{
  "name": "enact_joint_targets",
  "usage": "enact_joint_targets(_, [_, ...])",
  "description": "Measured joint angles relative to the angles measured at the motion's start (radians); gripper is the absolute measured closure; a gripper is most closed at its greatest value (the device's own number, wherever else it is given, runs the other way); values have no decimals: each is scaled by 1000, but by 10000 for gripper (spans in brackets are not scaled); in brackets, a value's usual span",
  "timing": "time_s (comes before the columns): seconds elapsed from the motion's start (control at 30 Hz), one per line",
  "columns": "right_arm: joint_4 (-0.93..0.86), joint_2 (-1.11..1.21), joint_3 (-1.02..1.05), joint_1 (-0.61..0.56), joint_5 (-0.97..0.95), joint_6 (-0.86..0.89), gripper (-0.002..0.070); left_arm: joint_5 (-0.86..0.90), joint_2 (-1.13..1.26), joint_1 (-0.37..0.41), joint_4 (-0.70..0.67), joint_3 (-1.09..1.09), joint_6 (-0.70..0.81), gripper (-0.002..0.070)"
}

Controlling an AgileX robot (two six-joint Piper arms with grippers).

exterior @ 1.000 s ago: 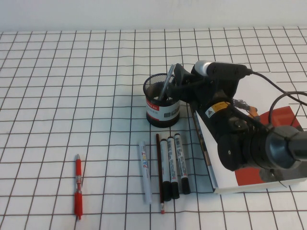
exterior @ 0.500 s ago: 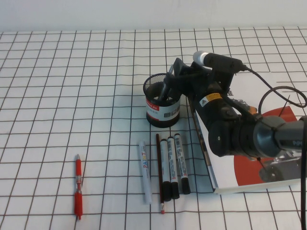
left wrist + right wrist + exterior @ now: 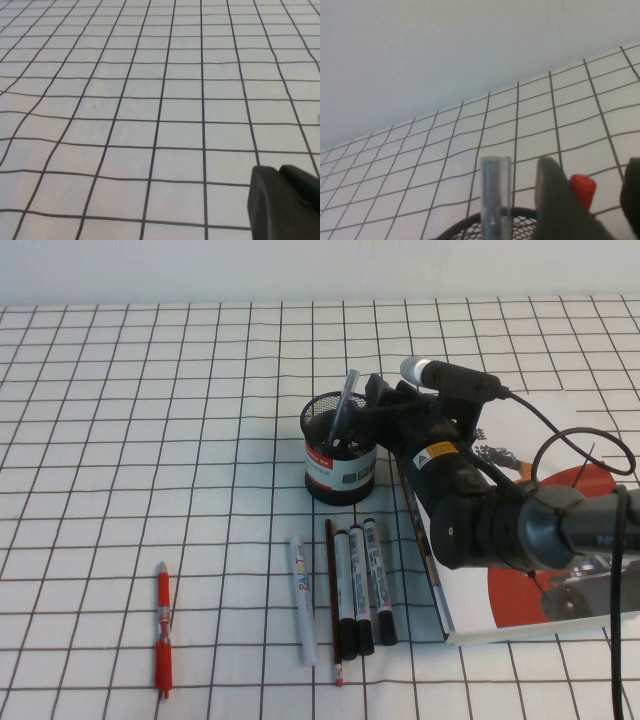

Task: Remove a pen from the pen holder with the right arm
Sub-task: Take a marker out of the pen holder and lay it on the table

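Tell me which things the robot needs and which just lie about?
Needed: black mesh pen holder; grey pen, red-topped pen inside; right gripper, open at its rim.
Lying about: red pen; white marker; brown pencil; black markers; red-white book; left gripper, over cloth.

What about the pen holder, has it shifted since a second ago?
No. The pen holder sits on the same cloth squares; right end effector at its rim, left end effector over other squares.

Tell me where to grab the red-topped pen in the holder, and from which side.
Probably best to grip the red-topped pen by its top end, coming from above: only that end clears the rim of the pen holder. The right gripper straddles it, open; the left gripper hangs over the grid cloth.
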Motion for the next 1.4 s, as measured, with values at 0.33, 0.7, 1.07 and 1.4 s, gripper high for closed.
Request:
enact_joint_targets(0.33, [0,4,-3,0,-6,0,433,0,0,0,0,0,0,678])
enact_joint_targets(0.7, [-6,4,-3,0,-16,5,601,0,0,0,0,0,0,678])
enact_joint_targets(1.07, [-37,-47,-4,0,5,5,624,0,0,0,0,0,0,678])
enact_joint_targets(1.4, [-76,-189,-4,0,171,-122,624,0,0,0,0,0,0,678])
